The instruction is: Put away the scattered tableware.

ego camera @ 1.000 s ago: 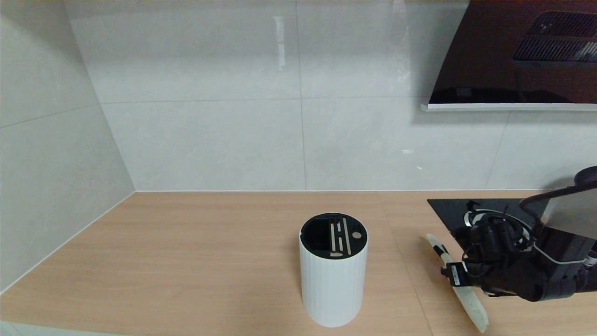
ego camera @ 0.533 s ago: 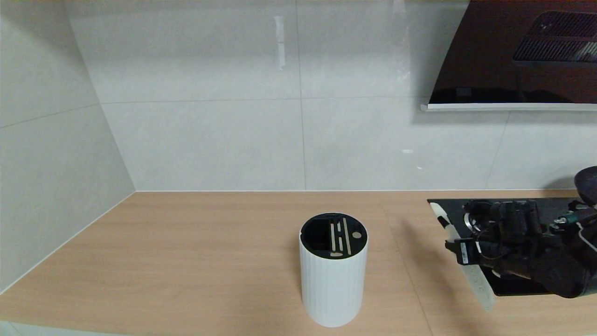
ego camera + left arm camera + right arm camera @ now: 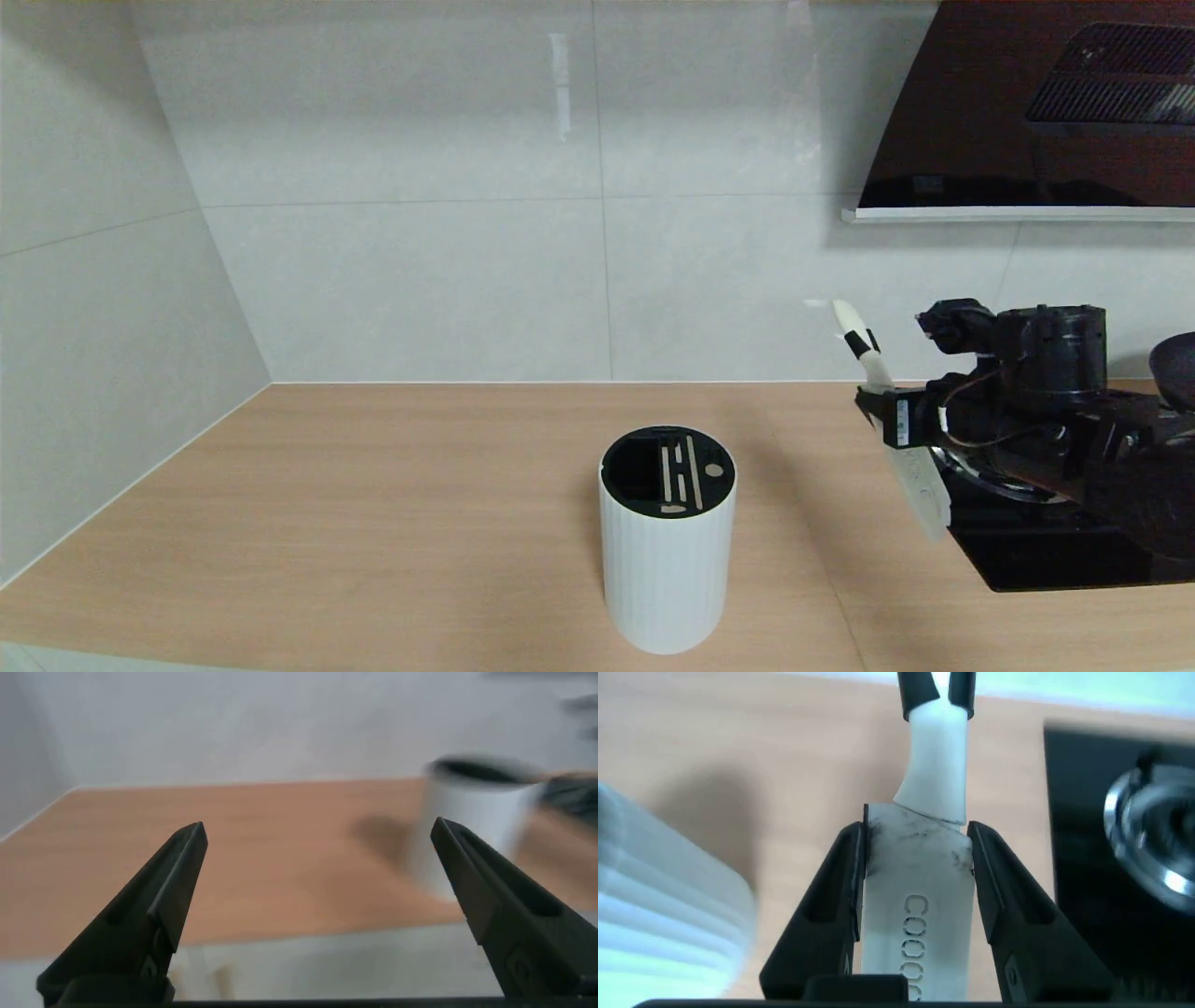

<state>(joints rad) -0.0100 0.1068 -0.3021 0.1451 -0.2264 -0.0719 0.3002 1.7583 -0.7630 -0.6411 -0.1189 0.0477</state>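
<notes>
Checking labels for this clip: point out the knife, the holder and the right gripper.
knife (image 3: 920,490), head view, on its wide end.
holder (image 3: 665,569), head view, on its white wall.
right gripper (image 3: 917,859), right wrist view, between its fingertips.

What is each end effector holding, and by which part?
Right end effector: white knife, clamped on its wide blade next to the narrower handle. Left end effector: open, holding nothing.

Wooden counter, black cooktop, range hood
</notes>
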